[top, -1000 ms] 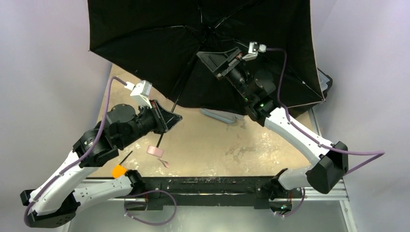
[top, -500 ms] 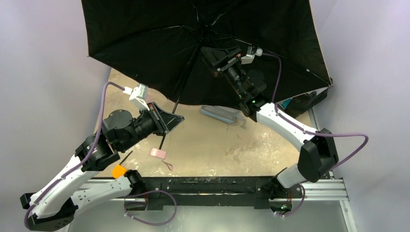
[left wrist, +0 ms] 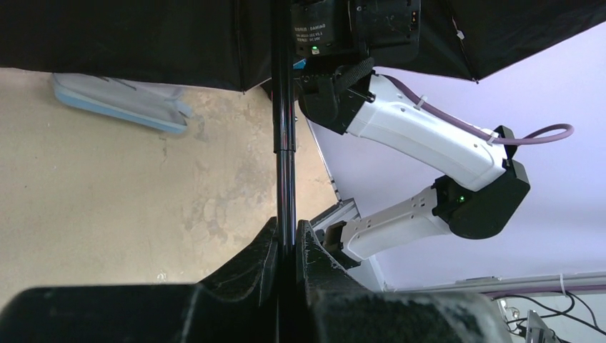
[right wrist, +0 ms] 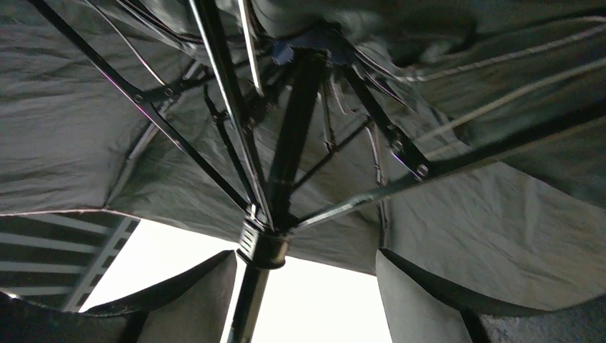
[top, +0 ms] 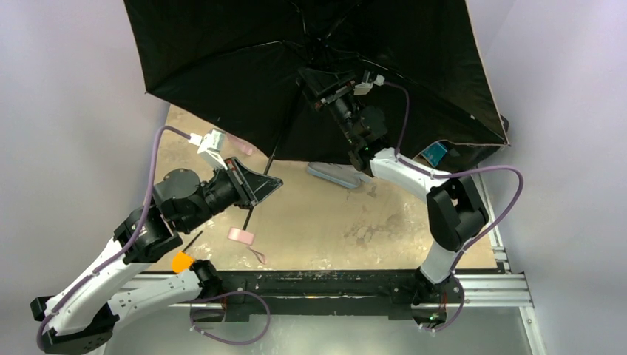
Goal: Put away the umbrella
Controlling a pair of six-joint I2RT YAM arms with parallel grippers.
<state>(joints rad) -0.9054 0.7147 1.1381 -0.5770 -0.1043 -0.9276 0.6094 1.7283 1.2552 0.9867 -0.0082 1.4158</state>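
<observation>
Over the far half of the table (top: pixel 355 222) the umbrella (top: pixel 222 74) stands fully open, its black lining turned toward the overhead camera and a pale edge showing along the right rim of the canopy (top: pixel 444 66). Its thin black shaft (top: pixel 275 148) slants from the hub, down and to the near left, and ends in the small pink handle (top: pixel 240 236), which is over the table at the near left. Whether the handle touches the surface cannot be told. A thin strap (top: pixel 256 254) trails from it.

The left tool (top: pixel 260 186) is clamped on the shaft a little above the handle. In its wrist view the two fingers (left wrist: pixel 268 246) press tight against the black tube from both sides.

The right tool (top: pixel 325 78) reaches up under the canopy, close to the hub. In its wrist view its fingers (right wrist: pixel 193 289) stand apart. The shaft and its ringed runner (right wrist: pixel 263 243) lie between them, nearer the finger on the left of that view, and neither finger visibly presses on it. Metal ribs (right wrist: pixel 214 78) fan out above the runner against the creased lining.

A grey-blue oval case (top: pixel 334 175) lies on the table just under the near edge of the canopy, between the two arms.
</observation>
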